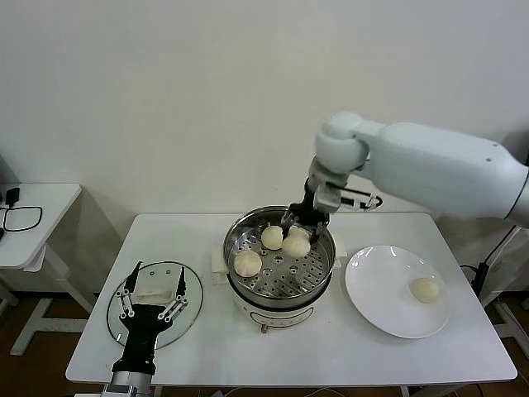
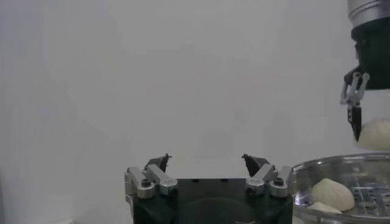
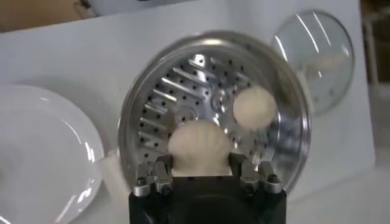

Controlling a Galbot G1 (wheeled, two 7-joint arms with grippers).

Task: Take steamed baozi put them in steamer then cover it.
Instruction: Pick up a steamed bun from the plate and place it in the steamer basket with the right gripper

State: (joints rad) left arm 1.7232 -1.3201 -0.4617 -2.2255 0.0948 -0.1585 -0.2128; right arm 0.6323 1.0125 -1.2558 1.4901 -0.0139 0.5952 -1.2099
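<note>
- Baozi, four in all: three at the steamer [image 1: 280, 266], one [image 1: 426, 289] alone on the white plate [image 1: 376, 296]
- Of the three, two lie on the perforated tray: one [image 1: 248, 263] near the left edge, one [image 1: 272, 237] toward the back; the third [image 1: 297, 242] sits between the fingers of the right gripper [image 1: 296, 231], over the tray's rear part
- Right gripper: one, fingers closed against the sides of that bun, as the right wrist view shows [image 3: 198, 146]
- Steamer: one, uncovered, at the middle of the white table [image 1: 198, 347], plate just to its right
- Cover [image 1: 154, 304]: one, lying flat on the table left of the steamer, white handle up
- Left gripper [image 1: 150, 303]: one, poised above the cover, fingers spread wide and holding nothing
</note>
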